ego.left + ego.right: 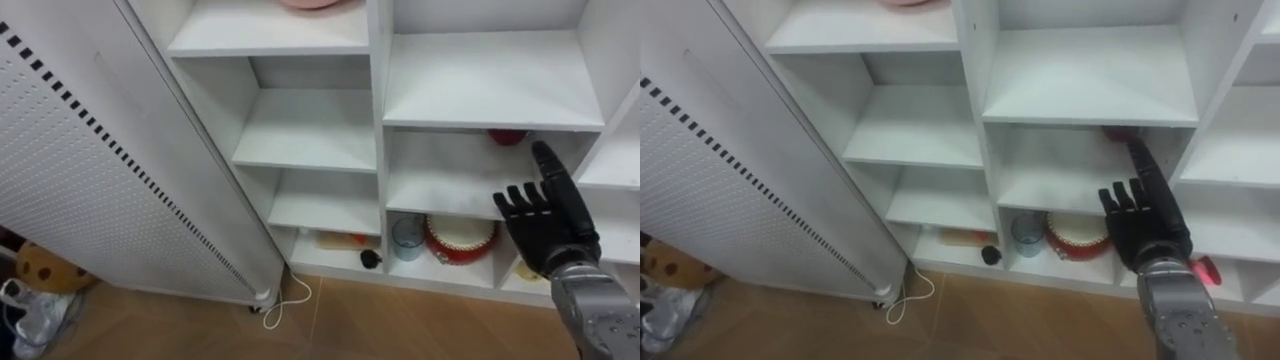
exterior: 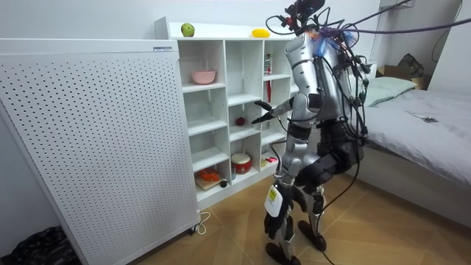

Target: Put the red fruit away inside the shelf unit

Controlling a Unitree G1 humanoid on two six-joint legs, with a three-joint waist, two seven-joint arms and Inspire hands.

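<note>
A red fruit point(image 1: 508, 137) lies at the back of a middle shelf in the white closet point(image 1: 378, 120), partly hidden by the shelf board above it. My right hand point(image 1: 545, 225) is open just below and in front of it. Its fingers are straight and point up at the shelf, apart from the fruit. In the room view I stand facing the closet with that hand point(image 2: 263, 115) stretched toward the red fruit point(image 2: 240, 121). A green apple point(image 2: 188, 29) and a yellow fruit point(image 2: 259, 32) sit on the closet's top.
The bottom shelf holds a red and white round container point(image 1: 460, 238), a glass cup point(image 1: 407, 236) and a small dark object point(image 1: 371, 259). A pink bowl point(image 2: 204, 76) is on an upper shelf. A white perforated panel point(image 1: 90, 170) stands at my left. A bed point(image 2: 419, 125) is behind me.
</note>
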